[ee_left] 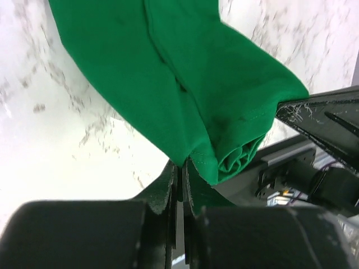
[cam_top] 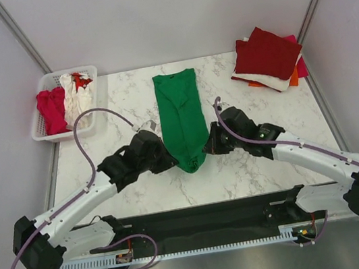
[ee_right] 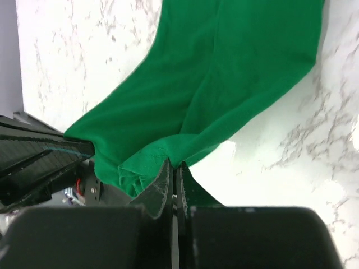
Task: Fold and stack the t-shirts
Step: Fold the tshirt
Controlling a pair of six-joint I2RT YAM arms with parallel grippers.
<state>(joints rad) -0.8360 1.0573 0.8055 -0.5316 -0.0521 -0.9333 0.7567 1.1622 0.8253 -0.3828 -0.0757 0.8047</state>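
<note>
A bright green t-shirt (cam_top: 182, 115), folded into a long narrow strip, lies on the marble table from back to front. My left gripper (cam_top: 167, 158) is shut on its near left corner, seen in the left wrist view (ee_left: 182, 163). My right gripper (cam_top: 209, 146) is shut on its near right corner, seen in the right wrist view (ee_right: 175, 165). The near end is lifted and bunched between them (ee_left: 235, 157) (ee_right: 134, 168). Folded shirts are stacked at the back right with a dark red one (cam_top: 266, 52) on top of white, orange and magenta ones.
A white slatted basket (cam_top: 46, 125) at the back left holds magenta (cam_top: 51, 110), white and red shirts. Grey walls stand at both sides and behind. A black rail (cam_top: 200, 221) runs along the near edge between the arm bases.
</note>
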